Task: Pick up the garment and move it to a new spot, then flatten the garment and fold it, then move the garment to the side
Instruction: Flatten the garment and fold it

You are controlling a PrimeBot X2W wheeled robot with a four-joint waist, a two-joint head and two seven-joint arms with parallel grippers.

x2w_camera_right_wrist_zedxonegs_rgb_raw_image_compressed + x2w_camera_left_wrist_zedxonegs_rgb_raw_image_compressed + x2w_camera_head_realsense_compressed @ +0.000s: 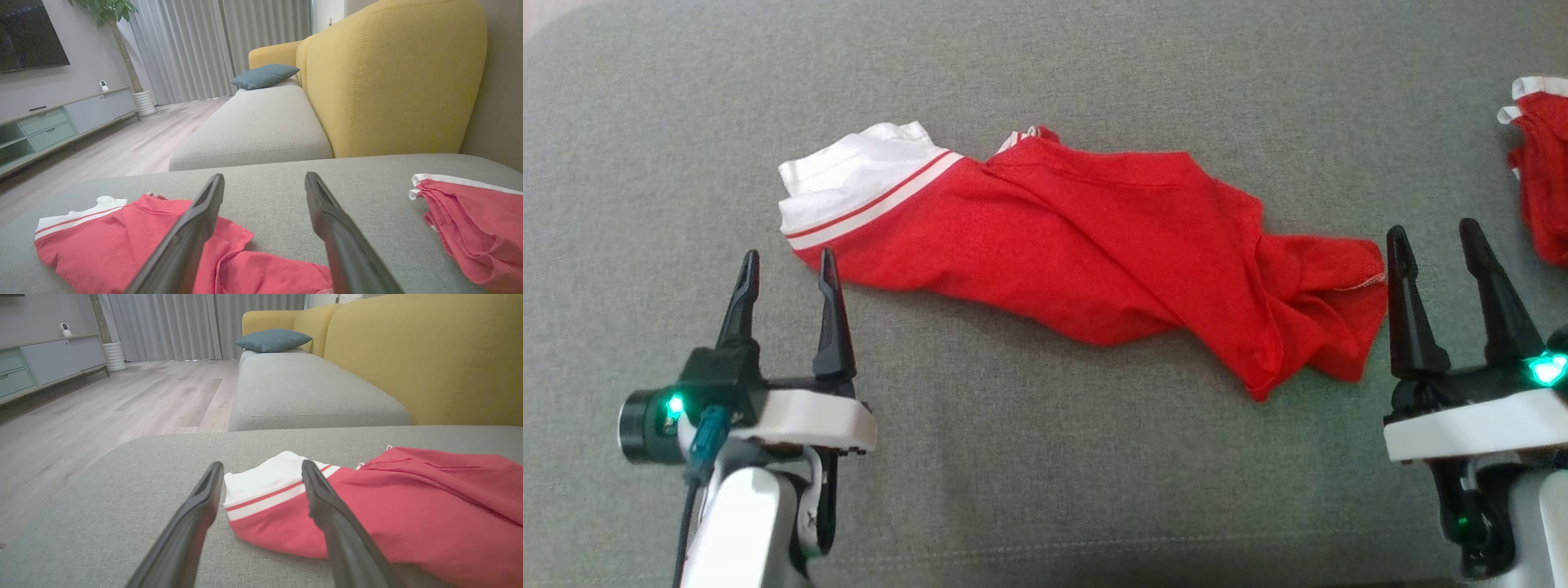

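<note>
left pincer [788, 257] wide open, empty, tips just beside the white band [849, 175] of the garment [1078, 245], which lies crumpled mid sofa seat [1045, 457]; right pincer [1433, 227] also wide, empty, at its hem end. risk imo: pinching one layer only so it bunches, or snagging the 2nd red garment [1543, 163] far right. long axis runs left-right, white band pointing left.

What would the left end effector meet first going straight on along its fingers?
Likely the white-banded end of the crumpled red fabric garment, lying just ahead of the left end effector; clearance unclear.
</note>
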